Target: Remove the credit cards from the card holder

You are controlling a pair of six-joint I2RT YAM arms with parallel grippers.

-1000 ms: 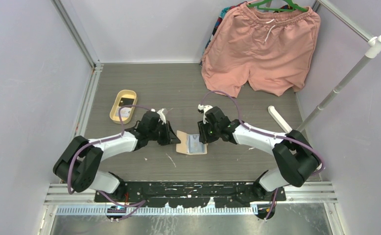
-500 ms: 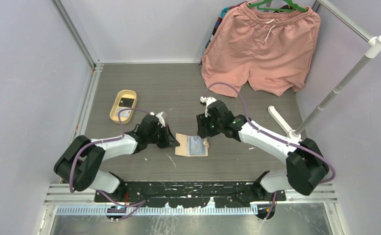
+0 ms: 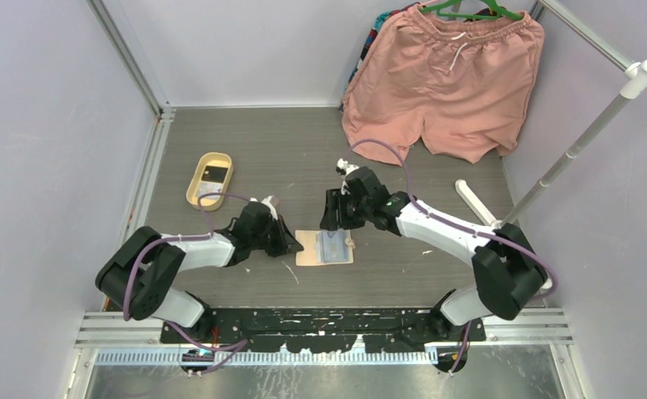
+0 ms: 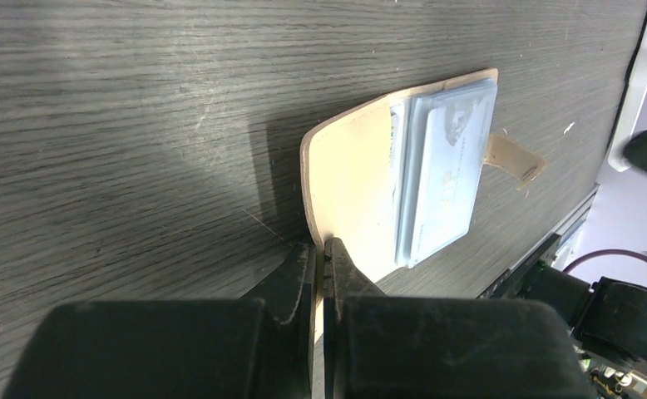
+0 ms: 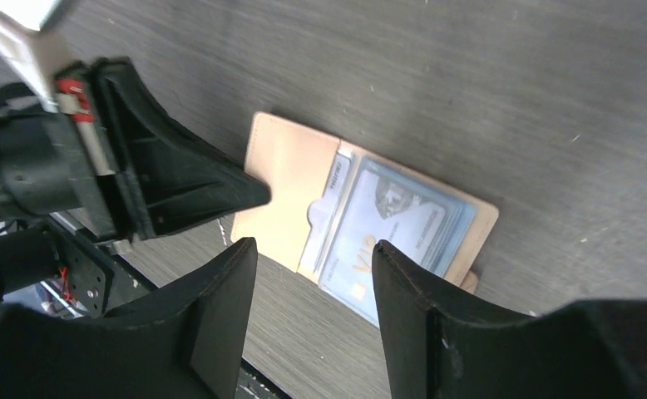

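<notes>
Card holder (image 4: 349, 191) open, beige, pale blue-grey credit cards (image 4: 445, 179) inside, apparently two

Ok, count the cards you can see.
2 for sure: a dark card in the yellow tray, and a pale blue card on top in the open card holder. Layered edges under it suggest more, hidden.

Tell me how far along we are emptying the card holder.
Done: the card holder lies open, and one dark card sits in the tray. In hand: the left gripper, shut, pinches the holder's flap; the right gripper hangs open over the pale cards. Left: pulling those cards from their pocket.
</notes>
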